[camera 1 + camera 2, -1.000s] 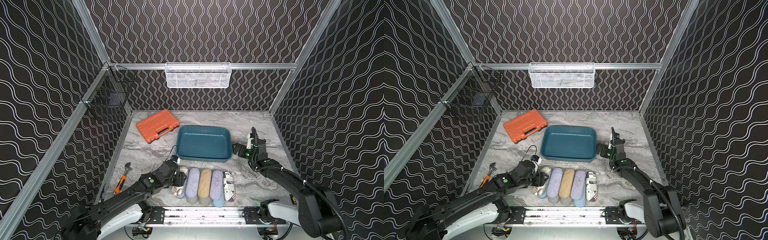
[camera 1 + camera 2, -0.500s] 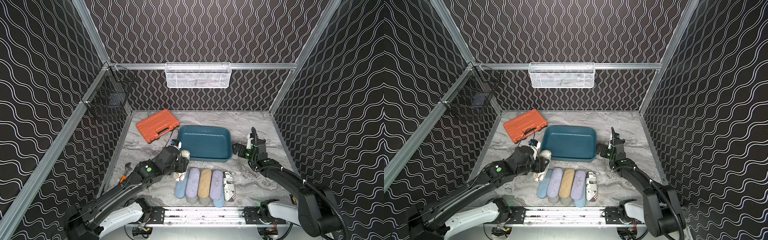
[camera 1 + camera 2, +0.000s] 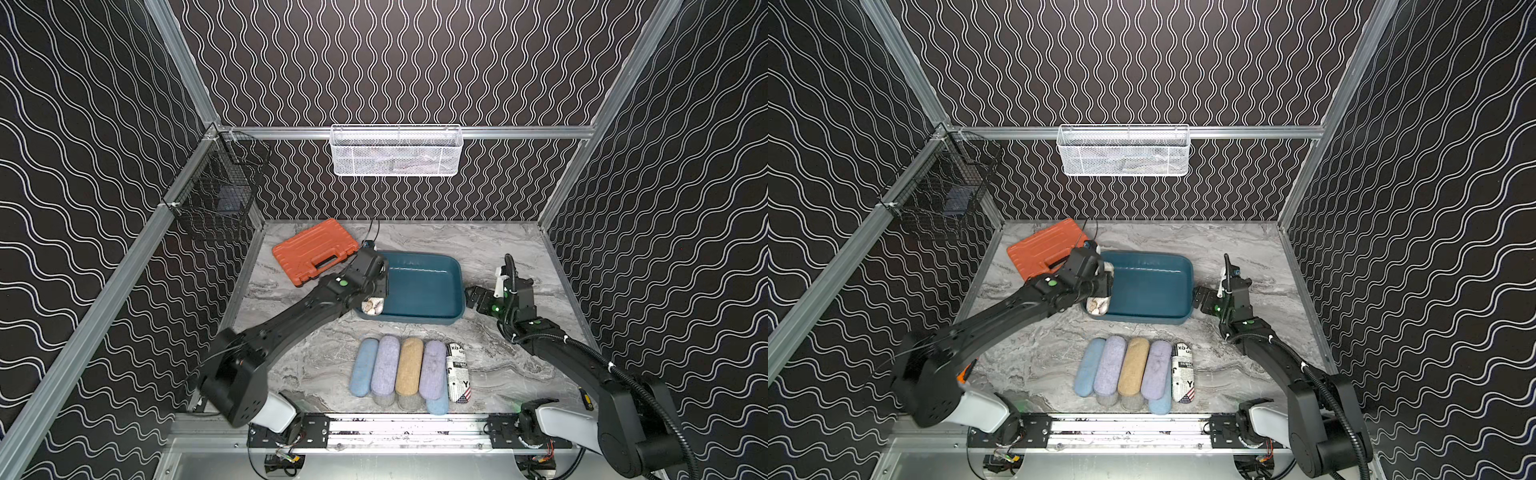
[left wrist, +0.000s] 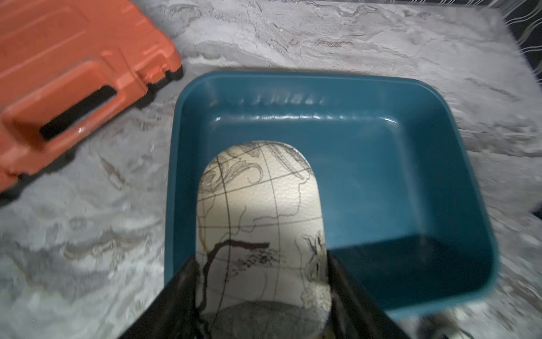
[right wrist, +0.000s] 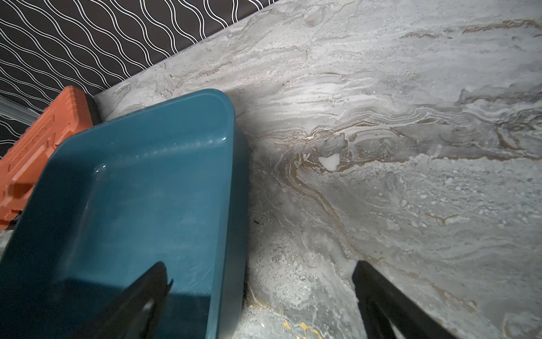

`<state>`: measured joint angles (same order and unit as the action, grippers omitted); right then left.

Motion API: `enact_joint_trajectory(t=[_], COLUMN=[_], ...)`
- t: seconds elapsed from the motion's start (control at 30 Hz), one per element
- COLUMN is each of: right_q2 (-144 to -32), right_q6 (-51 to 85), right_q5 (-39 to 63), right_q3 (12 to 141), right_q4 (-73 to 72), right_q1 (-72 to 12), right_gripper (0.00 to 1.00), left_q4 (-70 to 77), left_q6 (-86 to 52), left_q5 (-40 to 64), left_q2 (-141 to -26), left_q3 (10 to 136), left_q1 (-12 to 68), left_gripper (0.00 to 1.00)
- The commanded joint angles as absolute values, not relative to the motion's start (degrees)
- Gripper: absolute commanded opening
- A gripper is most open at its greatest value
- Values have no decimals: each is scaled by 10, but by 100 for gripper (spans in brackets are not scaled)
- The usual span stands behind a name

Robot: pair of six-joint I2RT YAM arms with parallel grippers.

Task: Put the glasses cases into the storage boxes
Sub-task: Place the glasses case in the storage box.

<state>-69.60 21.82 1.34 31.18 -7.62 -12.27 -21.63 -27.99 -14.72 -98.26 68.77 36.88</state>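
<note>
Clamping the map-printed case (image 4: 258,205) across its width, the left gripper (image 4: 261,270) has one black finger pressed on each long side: a firm grasp, no slip visible. The case hangs lengthwise over the left end of the teal tray (image 4: 381,176), running along the short wall, near end by the tray's near left corner. Whether it touches the tray floor I cannot tell. The tray holds nothing else. The right gripper (image 5: 259,264) is spread wide and empty at the tray's right end, one finger above the tray's inside and the other above the marble table (image 5: 381,146). Further out, near the front rail, the rest wait in a touching row: light blue case (image 3: 363,368), lavender case (image 3: 386,363), tan case (image 3: 409,365), second lavender case (image 3: 432,368) and newspaper-printed case (image 3: 457,370). A grey case (image 3: 384,400) and another light blue one poke out beneath their near ends. The orange tool case (image 3: 313,251) lies just beside the tray's far left corner — not part of the job. Step, as I judge it: drop-off of the first case, nearly all of the task ahead. The next move calls for lowering until the case lies flat, tight to the left wall to save room. Then the jaws open and lift straight up — the near end could catch the rim.
</note>
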Motion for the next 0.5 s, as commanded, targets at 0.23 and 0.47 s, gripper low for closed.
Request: enact_joint_trajectory(t=[0.23, 0.47], right_q2=[-689, -688], right_q6=[222, 223], right_q5=[19, 20], right_q3=[305, 304], right_q4=[-89, -87], right_q1=[-119, -119], right_gripper=[100, 100], left_q4=[-183, -185], left_q6=[-243, -233], left_q5=[-200, -209], left_q2=[-1085, -1141], left_q3=[745, 764], left_q1=[347, 338], left_gripper=[58, 58])
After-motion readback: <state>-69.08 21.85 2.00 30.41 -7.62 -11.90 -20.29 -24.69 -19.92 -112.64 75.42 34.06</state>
